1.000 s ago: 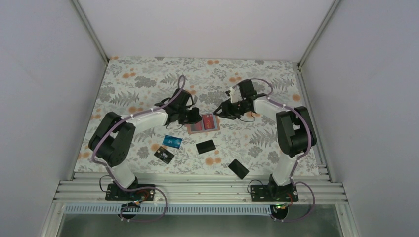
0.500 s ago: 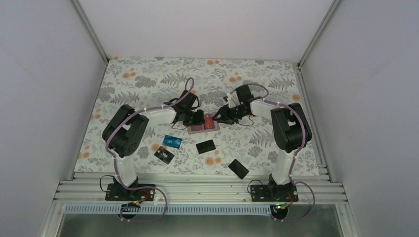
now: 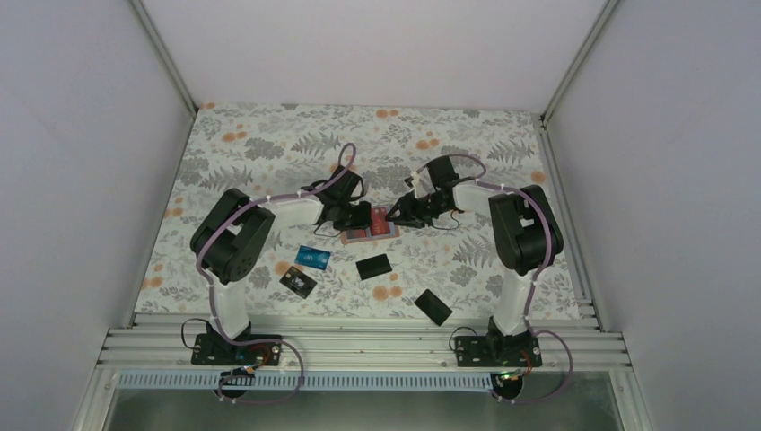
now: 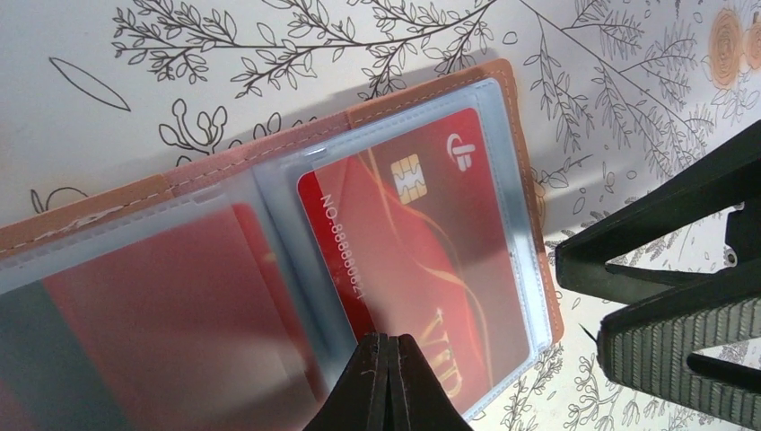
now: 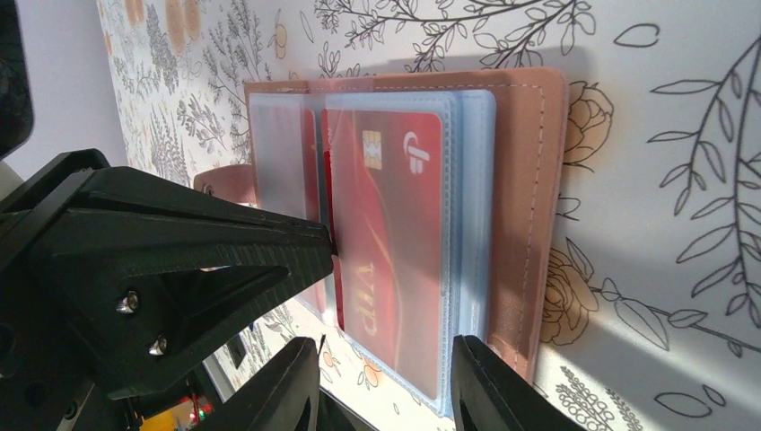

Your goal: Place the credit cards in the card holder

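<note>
**Spotter:** Card holder first. Where does it sit against your fingers?

**Operator:** Directly under them. My left gripper is closed, with the tips pressed together and nothing visible between them. They are planted on the clear sleeve just beside the centre fold. A red credit card is seated in that sleeve, right off the tips. On the tips' other side there is more red behind plastic, too blurred for me to call. My right gripper is open. Its fingers are spread either side of the sleeve's near edge, clamped on nothing. The holder lies opened flat on the floral cloth.

**Spotter:** And further out?

**Operator:** Four cards lie loose toward the arm bases, well apart from both grippers. They are a blue card, a marked black card, a plain black card, and a far black card nearest my right base.

**Spotter:** What could bite you?

**Operator:** Crowding, mostly. The two grippers are almost touching over one small wallet, so I reckon a careless swing would knock them together. If I lift the left tips, the leather may fold back shut. If I slide while pressing, I would drag the whole holder across the cloth. If the right fingers close on the sleeve edge, they could pinch the red card and pull it out. The loose cards lie dead flat, so I expect the fingers to skate or bunch the cloth.
</note>
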Robot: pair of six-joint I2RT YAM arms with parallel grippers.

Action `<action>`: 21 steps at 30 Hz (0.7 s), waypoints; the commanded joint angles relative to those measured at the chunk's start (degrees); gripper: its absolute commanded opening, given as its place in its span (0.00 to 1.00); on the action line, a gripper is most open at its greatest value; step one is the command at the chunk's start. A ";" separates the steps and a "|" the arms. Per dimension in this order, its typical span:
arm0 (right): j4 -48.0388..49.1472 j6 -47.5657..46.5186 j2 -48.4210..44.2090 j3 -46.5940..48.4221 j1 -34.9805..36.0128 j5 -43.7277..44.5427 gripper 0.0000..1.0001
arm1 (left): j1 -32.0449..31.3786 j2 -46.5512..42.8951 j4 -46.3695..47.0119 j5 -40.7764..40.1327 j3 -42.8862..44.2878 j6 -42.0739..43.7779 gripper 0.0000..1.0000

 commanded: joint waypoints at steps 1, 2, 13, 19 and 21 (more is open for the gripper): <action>0.87 -0.62 1.15 0.30 0.51 -0.70 0.40 | -0.31 1.37 -0.03 -0.77 0.90 1.03 0.03; 0.87 -0.67 1.26 0.28 0.47 -0.69 0.40 | -0.35 1.60 0.01 -0.81 0.95 1.03 0.03; 1.07 -0.44 2.58 0.82 1.24 -0.72 0.40 | -0.53 2.58 0.85 -0.93 0.11 0.88 0.02; 0.97 -0.30 2.90 1.42 1.77 -0.82 0.39 | -0.53 2.76 1.23 -0.85 -0.28 0.79 0.02; 1.00 -0.25 2.95 1.45 1.92 -0.79 0.39 | -0.55 2.69 1.31 -0.80 -0.38 0.71 0.02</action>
